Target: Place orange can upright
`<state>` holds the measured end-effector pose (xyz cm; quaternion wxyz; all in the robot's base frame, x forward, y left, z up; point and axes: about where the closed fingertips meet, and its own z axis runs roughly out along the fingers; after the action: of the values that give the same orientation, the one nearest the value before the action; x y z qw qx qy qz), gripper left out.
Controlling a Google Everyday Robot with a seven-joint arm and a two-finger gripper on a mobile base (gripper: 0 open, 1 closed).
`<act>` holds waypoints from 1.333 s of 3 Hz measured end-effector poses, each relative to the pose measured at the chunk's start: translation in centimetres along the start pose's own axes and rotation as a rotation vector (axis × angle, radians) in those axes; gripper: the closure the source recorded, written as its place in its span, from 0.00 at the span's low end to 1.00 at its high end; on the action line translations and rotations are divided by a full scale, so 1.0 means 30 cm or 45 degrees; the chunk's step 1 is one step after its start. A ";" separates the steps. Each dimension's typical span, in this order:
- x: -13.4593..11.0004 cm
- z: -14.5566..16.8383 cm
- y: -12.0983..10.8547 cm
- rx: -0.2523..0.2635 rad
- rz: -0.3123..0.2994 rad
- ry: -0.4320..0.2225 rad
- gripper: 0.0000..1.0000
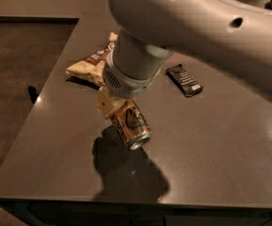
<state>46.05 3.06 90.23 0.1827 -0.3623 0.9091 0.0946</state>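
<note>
The orange can (132,123) has an orange-brown body with dark script and a silver end facing down and right. It hangs tilted above the grey table (220,145), with its shadow on the surface below it. My gripper (119,113) sits under the big white wrist (131,67) and is shut on the can's upper part. One pale finger (105,102) shows on the can's left; the other is hidden behind the can.
A tan chip bag (91,62) lies behind and left of the can. A flat black bar wrapper (184,80) lies to the back right. The table's left edge (29,121) drops to a dark floor. The white arm covers the upper right.
</note>
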 end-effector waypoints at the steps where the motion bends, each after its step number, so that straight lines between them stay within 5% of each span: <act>1: -0.038 -0.056 -0.062 -0.053 -0.071 -0.126 1.00; 2: -0.051 -0.105 -0.088 -0.090 -0.130 -0.259 1.00; 3: -0.067 -0.171 -0.143 -0.167 -0.130 -0.536 1.00; 4: -0.074 -0.212 -0.183 -0.245 -0.122 -0.722 1.00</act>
<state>49.66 -1.45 96.72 0.3983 -0.3797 0.7905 0.2689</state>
